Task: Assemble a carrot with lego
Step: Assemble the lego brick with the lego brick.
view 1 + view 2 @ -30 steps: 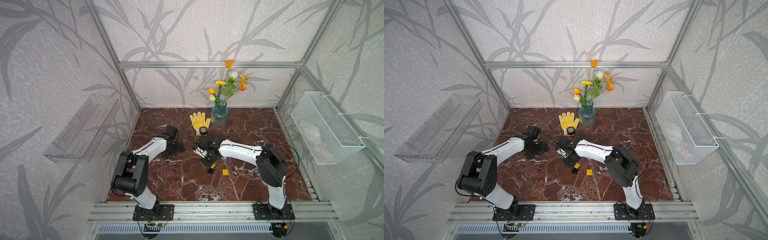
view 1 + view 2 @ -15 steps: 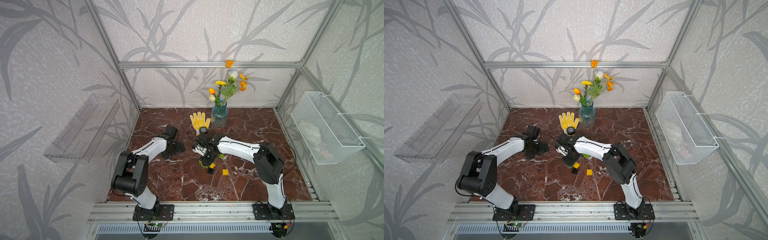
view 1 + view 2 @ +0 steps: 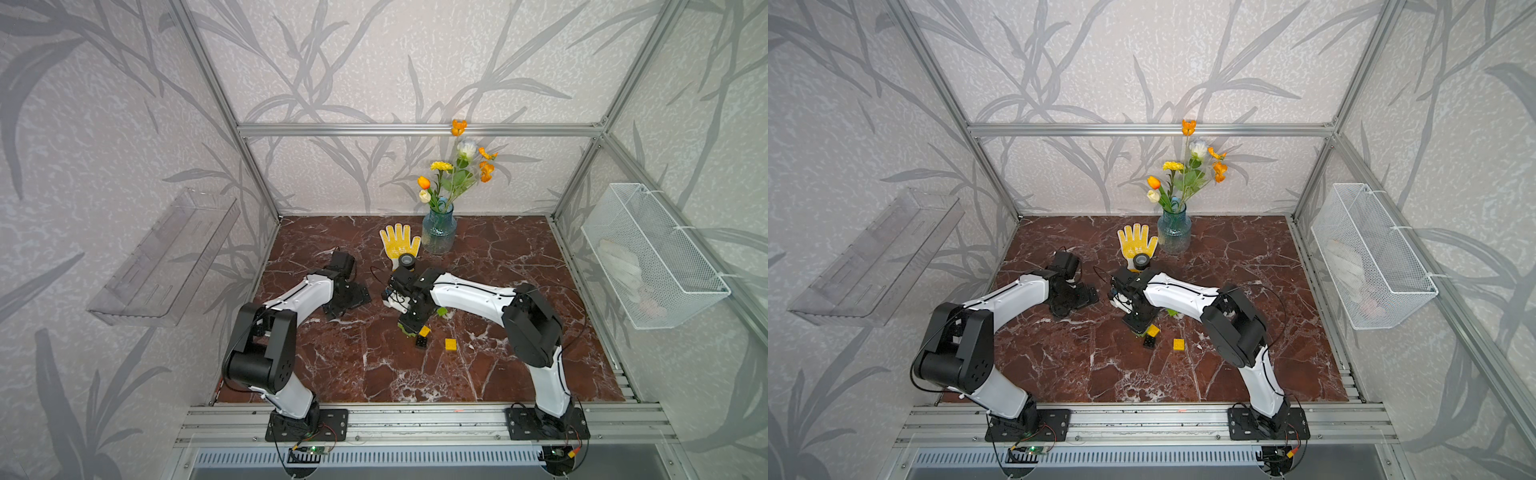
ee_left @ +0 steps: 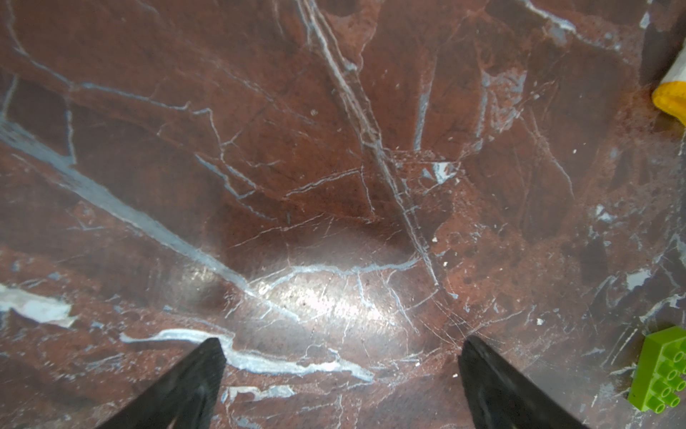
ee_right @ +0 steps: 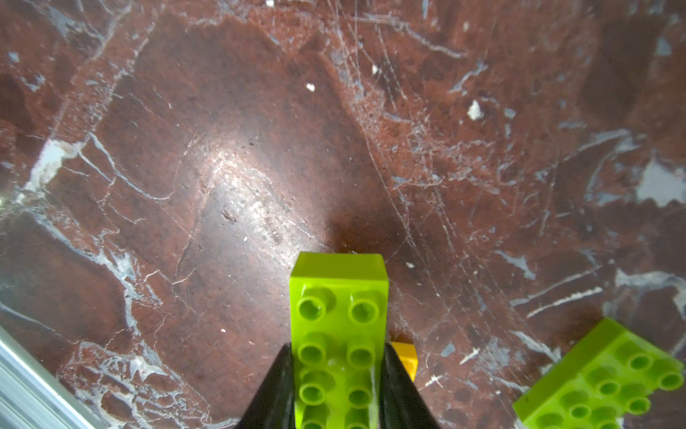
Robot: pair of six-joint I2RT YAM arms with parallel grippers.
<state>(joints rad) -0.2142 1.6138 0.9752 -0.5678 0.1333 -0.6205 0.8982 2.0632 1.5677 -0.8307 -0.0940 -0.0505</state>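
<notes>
The build has, by my reading, barely begun: no two bricks look joined, so there is no carrot to point at yet, only loose lego near the middle of the marble tabletop. The right gripper is pinching a long lime-green brick by its long sides, studs facing the wrist camera and its free end sticking out past the fingertips, low over the stone. Whether it rests on the stone or hangs just above it I cannot tell. A yellow-orange square sits just beside that claw, a black square lies close in front of it, and another yellow-orange square lies a little apart. A second lime-green brick lies loose beside the right forearm. The left gripper hangs spread wide over bare marble, holding nothing, with one green brick at the edge of its view. Every join is left to do: stacking the greens, then the black and orange pieces
</notes>
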